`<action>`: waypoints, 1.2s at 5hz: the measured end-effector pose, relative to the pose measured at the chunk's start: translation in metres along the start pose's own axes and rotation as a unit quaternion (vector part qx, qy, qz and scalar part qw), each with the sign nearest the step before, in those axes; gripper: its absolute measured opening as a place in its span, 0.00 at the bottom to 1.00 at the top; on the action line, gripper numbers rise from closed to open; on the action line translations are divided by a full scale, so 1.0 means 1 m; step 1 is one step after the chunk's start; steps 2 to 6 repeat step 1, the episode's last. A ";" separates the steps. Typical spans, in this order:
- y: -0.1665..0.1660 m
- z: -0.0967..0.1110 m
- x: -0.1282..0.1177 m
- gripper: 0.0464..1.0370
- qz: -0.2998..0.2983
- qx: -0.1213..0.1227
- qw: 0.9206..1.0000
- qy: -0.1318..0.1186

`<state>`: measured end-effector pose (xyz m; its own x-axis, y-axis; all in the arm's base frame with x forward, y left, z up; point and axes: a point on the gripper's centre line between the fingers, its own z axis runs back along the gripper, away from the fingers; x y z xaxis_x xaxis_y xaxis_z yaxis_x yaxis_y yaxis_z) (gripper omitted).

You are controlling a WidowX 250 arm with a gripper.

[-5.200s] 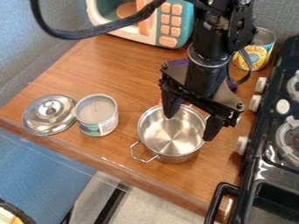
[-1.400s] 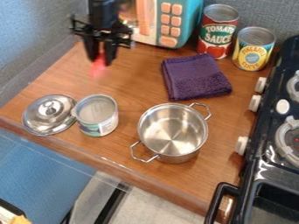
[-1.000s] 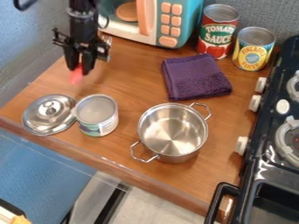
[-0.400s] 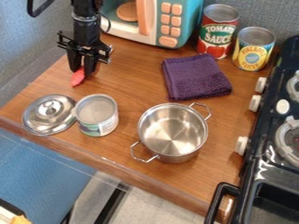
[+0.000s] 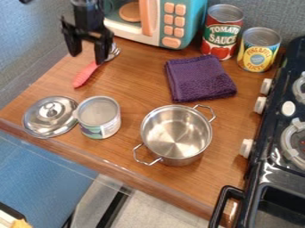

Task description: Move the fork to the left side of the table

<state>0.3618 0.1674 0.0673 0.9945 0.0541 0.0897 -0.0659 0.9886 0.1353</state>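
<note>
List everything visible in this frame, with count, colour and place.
fork: one, red handle, silver tines, far left of counter
lid: one, silver, near left
green-labelled can: one, beside the lid
pot: one, silver, near middle
cloth: one, purple, behind the pot
red-labelled can: one, at the back
yellow-labelled can: one, right of it
toy microwave: one, teal and white, orange buttons, at the back
stove: one, black, white knobs, right edge
counter: one, brown, middle
wall: blue-grey, behind
arm: one, black, upper left
gripper: one, black, open above the fork
</note>
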 end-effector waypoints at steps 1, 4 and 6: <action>0.002 0.016 -0.004 0.97 -0.004 -0.011 1.000 -0.016; 0.002 0.016 -0.004 0.97 -0.004 -0.011 1.000 -0.016; 0.002 0.016 -0.004 0.97 -0.004 -0.011 1.000 -0.016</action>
